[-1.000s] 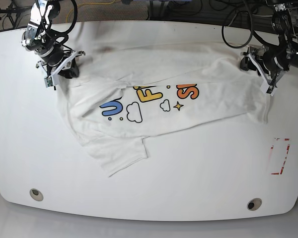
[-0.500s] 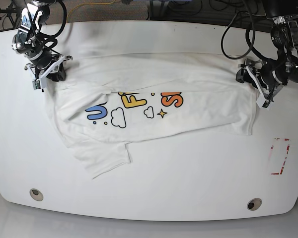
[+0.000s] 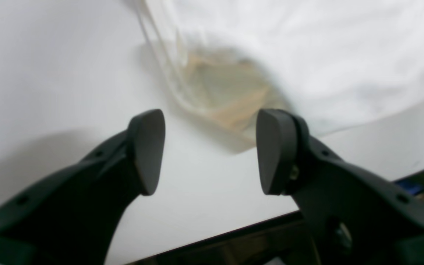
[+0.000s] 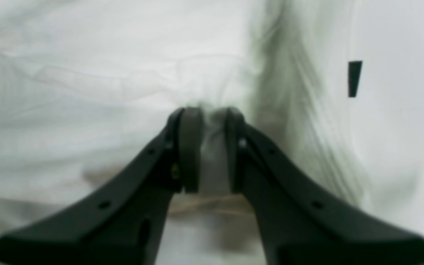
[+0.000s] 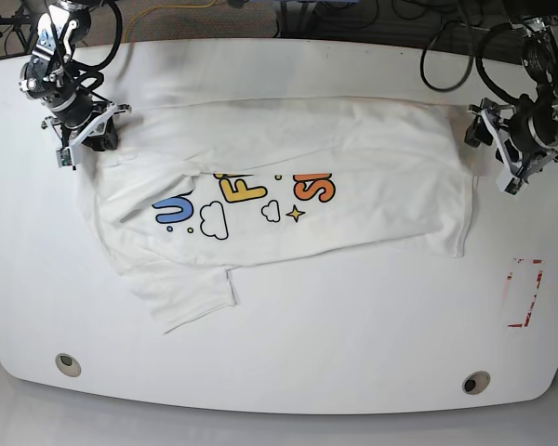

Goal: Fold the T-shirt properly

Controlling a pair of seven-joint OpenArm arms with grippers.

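The white short-sleeved cotton T-shirt (image 5: 288, 200) with colourful printed letters lies spread across the white tabletop (image 5: 353, 325). The right end effector (image 4: 207, 147) pinches a bunch of its fabric between nearly closed pads. The left end effector (image 3: 210, 151) stands wide apart and empty, just beside the shirt's edge.

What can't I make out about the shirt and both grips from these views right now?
- T-shirt lettering: base view, upper half covered by a folded-over layer.
- Fabric past the left gripper: left wrist view, blurred.
- How much cloth the right gripper pinches: right wrist view, hidden between the shut jaws.
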